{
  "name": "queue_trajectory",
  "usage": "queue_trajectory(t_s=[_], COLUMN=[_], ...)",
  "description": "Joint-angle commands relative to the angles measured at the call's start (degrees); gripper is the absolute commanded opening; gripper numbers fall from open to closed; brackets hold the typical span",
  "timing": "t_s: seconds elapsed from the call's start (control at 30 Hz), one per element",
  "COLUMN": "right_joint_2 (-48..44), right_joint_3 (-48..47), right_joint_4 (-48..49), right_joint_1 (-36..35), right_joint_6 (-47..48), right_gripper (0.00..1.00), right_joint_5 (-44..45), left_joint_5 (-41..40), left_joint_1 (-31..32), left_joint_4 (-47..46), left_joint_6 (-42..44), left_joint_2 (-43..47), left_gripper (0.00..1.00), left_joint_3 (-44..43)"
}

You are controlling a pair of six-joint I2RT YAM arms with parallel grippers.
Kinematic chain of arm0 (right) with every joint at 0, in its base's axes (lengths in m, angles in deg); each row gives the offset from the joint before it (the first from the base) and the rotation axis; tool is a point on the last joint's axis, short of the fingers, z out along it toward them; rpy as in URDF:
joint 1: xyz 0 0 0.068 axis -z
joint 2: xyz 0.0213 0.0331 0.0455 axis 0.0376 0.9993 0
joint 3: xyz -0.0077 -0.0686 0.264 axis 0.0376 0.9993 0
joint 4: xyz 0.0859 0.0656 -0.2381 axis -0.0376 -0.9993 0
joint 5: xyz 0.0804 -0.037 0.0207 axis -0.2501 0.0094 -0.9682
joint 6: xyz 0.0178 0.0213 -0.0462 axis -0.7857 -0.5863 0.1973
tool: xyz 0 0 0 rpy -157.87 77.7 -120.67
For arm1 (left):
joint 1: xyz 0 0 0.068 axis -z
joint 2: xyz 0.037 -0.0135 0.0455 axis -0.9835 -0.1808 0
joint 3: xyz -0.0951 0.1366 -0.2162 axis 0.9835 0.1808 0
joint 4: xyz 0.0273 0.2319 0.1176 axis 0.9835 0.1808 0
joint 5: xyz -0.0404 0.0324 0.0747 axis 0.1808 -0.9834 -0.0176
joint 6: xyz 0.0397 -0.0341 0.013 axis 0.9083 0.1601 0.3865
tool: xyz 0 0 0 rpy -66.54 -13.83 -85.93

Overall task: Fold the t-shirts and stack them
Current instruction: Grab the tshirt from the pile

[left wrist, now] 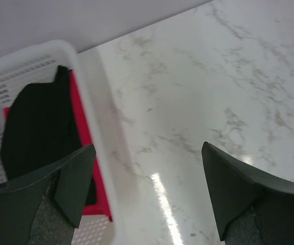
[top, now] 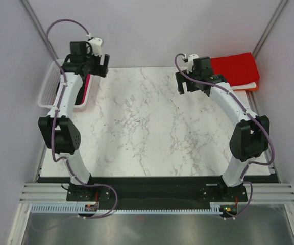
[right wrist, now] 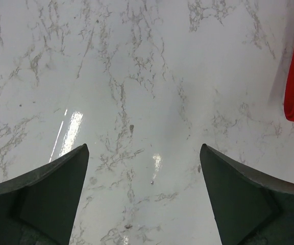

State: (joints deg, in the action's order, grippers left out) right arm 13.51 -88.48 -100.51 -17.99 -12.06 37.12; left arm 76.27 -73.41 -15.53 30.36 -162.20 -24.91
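Reading from the arm bases outward, the marble table carries no shirt in the working area. Both arms reach toward the far edge. The left gripper is spread wide and holds nothing. It hangs above the rim of the white basket, partly over the marble. The right gripper is likewise wide and empty, above bare marble just beside the folded stack.

Judged step: fetching the next shirt from the basket. To do it well, the left gripper should shift leftward until both fingers clear the rim. It should then descend on the black shirt, pinch that top layer only and lift straight up, so the red shirt beneath stays behind.

The black shirt lies bunched, its long axis along the basket's length, near to far. Which end is the neck cannot be told. At the far right corner the stack, red uppermost, lies with its long axis roughly left to right.
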Motion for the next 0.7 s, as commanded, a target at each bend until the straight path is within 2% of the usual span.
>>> queue_trajectory(t_s=[0.0, 0.17, 0.37, 0.5, 0.67], right_joint_2=[0.7, 1.5, 3.0, 3.2, 4.2], right_joint_3=[-1.6, -1.7, -2.8, -2.1, -1.9], right_joint_4=[0.0, -0.9, -2.4, -2.3, -2.2], right_joint_1=[-2.0, -3.5, -4.1, -4.6, -4.6], right_joint_6=[3.4, 6.4, 7.6, 8.0, 8.3], right_gripper=[0.98, 0.98, 0.98, 0.98, 0.98], right_joint_5=[-2.1, -5.8, -8.9, -7.8, -7.6], left_joint_5=[-0.7, -3.5, -0.9, 0.4, 1.1], left_joint_1=[-6.1, -11.4, -17.7, -18.3, -18.5], left_joint_4=[4.5, 5.5, 9.5, 10.2, 10.8], left_joint_6=[8.1, 10.3, 6.5, 7.0, 7.6], left_joint_2=[-2.1, -10.2, -20.1, -23.1, -26.3], left_gripper=[0.92, 0.83, 0.72, 0.69, 0.60], left_joint_3=[-4.2, -11.9, -24.0, -26.2, -26.0])
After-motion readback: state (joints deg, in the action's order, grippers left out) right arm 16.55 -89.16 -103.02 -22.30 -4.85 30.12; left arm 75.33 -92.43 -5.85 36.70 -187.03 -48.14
